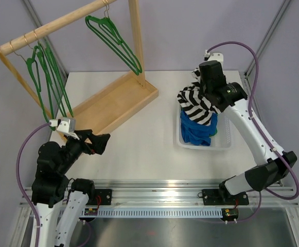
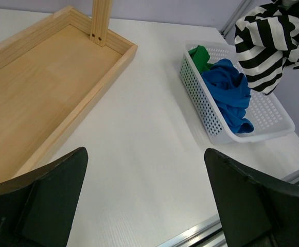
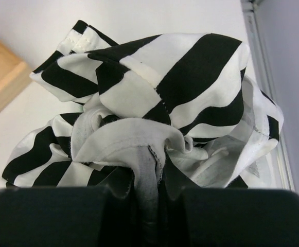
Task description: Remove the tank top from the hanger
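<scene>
The white counter point(image 1: 154, 139) carries a wooden rack point(image 1: 113, 103) at far left, green hangers point(image 1: 113, 38) on its rail, and a white basket point(image 1: 226, 140) at right holding blue cloth point(image 1: 196, 133). The striped tank top point(image 1: 196, 105) hangs bunched above the basket's far end, drooping downward with no clear long axis, pinched between the closed fingers of the right hand point(image 3: 148, 195). The left hand point(image 2: 144, 195) hovers near the rack's base, fingers wide apart
</scene>
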